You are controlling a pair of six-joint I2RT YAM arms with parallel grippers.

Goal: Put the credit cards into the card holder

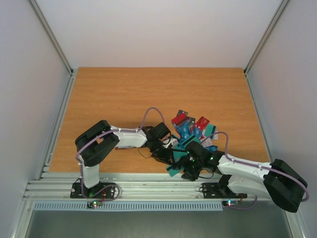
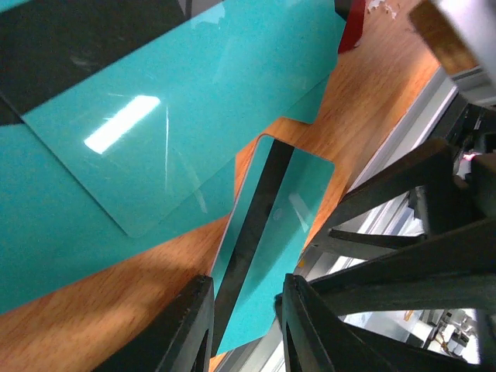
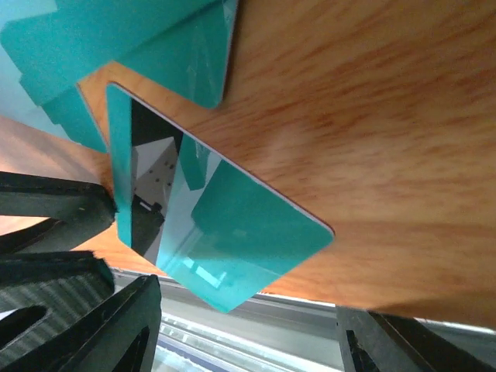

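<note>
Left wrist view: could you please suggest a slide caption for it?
Left gripper part open above a teal black-striped card on the wooden table, other teal cards beyond.

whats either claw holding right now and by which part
The left claw is part open, holding nothing; a teal striped card lies beyond its fingers. The right claw is open, holding nothing.

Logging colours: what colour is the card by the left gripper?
The card is teal with a black stripe; clearest in left wrist view.
</note>
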